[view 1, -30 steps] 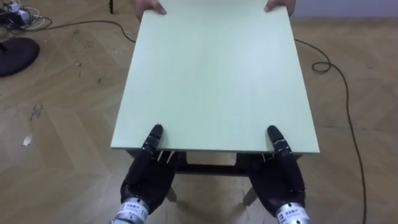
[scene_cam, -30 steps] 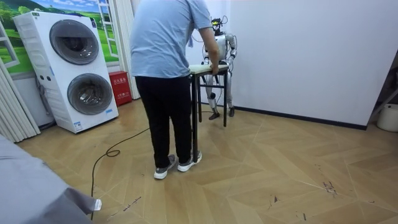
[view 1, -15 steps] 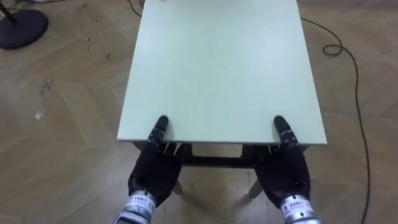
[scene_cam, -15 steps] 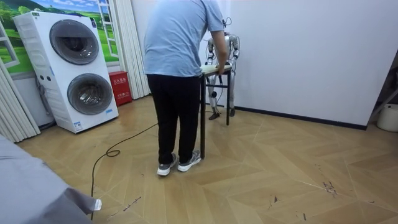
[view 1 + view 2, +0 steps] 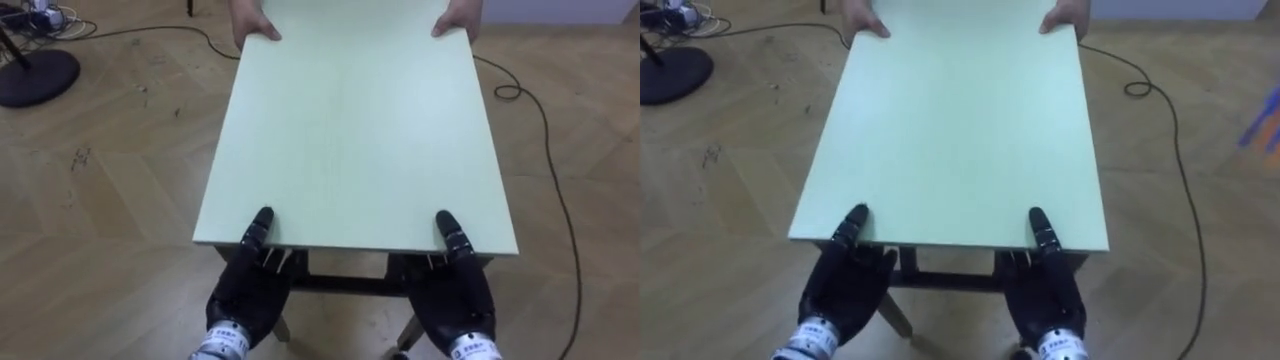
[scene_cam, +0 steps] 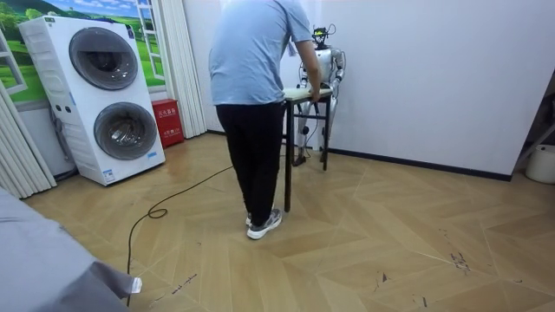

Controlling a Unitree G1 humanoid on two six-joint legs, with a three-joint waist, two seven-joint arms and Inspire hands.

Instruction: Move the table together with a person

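Left robot hand (image 5: 245,292): at the near left corner of the bench (image 5: 355,130). Its thumb lies on the pale green top and the rest of the hand is under the edge, so it pinches the board.
Right robot hand (image 5: 452,295): the same hold at the near right corner, thumb on top and palm below.
Bench: pale green top on dark legs, between the robot and a person (image 6: 256,78). Whether its legs are clear of the floor cannot be told.
Far edge: one hand of the person (image 5: 254,24) holds the far left corner, and the other hand (image 5: 458,20) holds the far right corner.
Nearby floor: a round black base (image 5: 40,75) sits on the wooden floor (image 5: 110,200), well apart from the bench on its left.
Robot's place: at the bench's end nearest the white wall (image 6: 434,78).
Farther off: stacked washing machines (image 6: 95,95) stand at the room view's left, with a red box (image 6: 166,121) and a curtain (image 6: 178,61) beside them, all well apart from the bench.
Writing: the print on the red box is too small to read.
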